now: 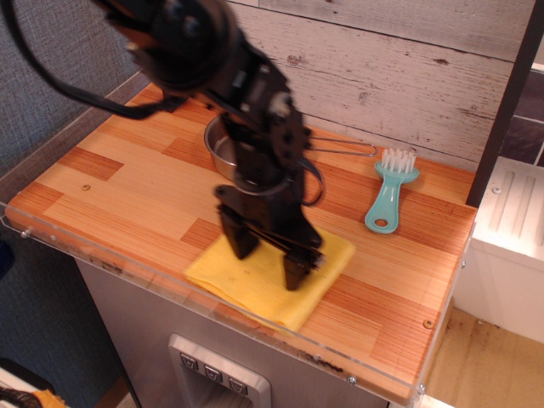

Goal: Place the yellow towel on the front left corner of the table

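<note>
The yellow towel [263,285] lies flat near the front edge of the wooden table [119,183], about the middle of that edge. My gripper [265,257] stands upright on it with both black fingers spread and their tips pressed onto the cloth. Nothing is held between the fingers. The arm is blurred from motion. The front left corner of the table [38,208] is bare wood.
A steel pan [223,151] sits behind the arm, mostly hidden, with its wire handle [344,149] pointing right. A teal brush [389,191] lies at the back right. A clear acrylic rim [153,280] runs along the front edge.
</note>
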Action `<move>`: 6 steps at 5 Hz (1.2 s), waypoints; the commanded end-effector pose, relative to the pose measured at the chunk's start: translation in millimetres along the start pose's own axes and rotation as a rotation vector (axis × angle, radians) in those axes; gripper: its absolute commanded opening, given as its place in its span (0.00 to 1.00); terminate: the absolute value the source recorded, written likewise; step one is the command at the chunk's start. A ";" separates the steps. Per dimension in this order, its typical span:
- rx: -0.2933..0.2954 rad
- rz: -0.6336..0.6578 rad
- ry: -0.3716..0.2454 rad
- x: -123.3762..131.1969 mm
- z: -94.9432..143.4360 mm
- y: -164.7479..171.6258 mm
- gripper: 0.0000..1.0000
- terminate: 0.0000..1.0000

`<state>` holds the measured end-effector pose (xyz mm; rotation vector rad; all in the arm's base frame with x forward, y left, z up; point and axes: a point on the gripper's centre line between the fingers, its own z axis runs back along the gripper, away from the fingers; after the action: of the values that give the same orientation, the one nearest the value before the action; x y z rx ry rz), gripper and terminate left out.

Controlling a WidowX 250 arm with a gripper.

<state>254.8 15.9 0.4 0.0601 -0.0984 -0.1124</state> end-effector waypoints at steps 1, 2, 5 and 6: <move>0.027 0.074 0.100 -42.3 -7.2 77.7 1.00 0.00; 0.056 0.083 0.099 -43.2 -2.8 105.3 1.00 0.00; 0.084 0.114 0.103 -50.0 -19.3 165.4 1.00 0.00; 0.081 0.124 0.101 -44.5 -33.2 173.1 1.00 0.00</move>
<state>251.9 184.9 3.6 0.1602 -0.0515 -0.0037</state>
